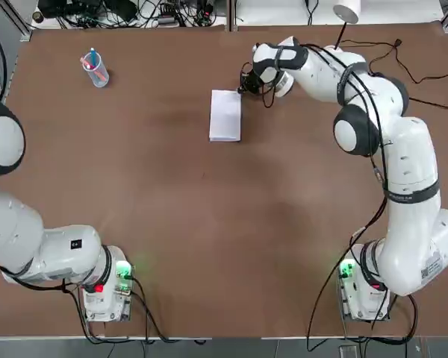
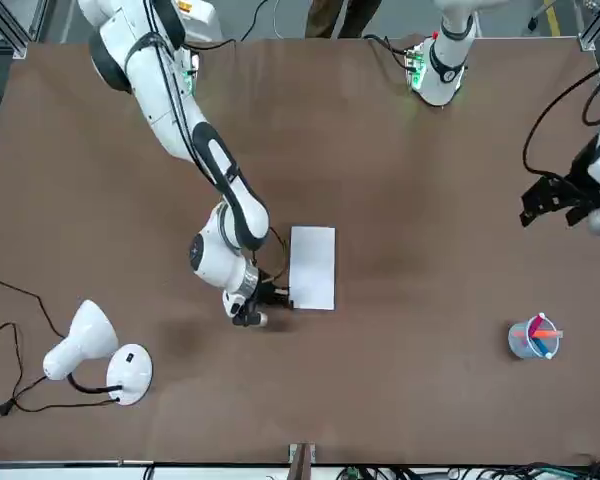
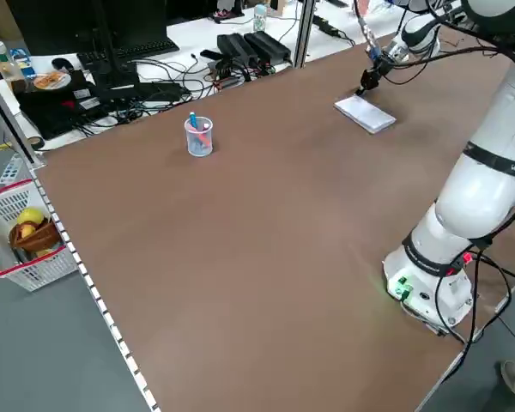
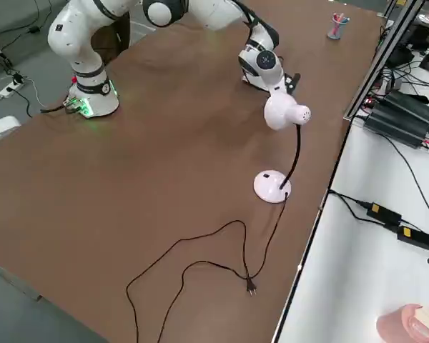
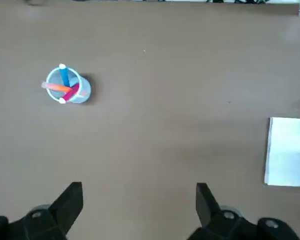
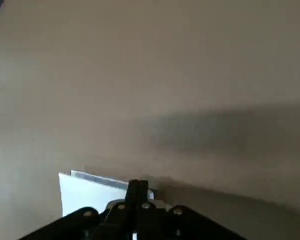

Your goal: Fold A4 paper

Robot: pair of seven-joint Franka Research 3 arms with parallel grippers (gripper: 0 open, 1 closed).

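paper (image 1: 225,115), folded narrow, lies mid-table with its long axis running away from our bases. we see a lamp (image 2: 90,345) and a pen cup (image 1: 95,69) well apart from it. our right gripper (image 1: 243,90), fingers closed, touches its far corner; our left gripper (image 5: 139,202) hangs open, far off.

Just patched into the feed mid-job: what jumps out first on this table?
The small folded white paper sheet lies near the brown table's middle, toward its far edge, with the right gripper, fingers shut, at its far right corner. The left gripper hangs open, well off to the left side. A clear cup of coloured pens stands far left; a white lamp sits far right.
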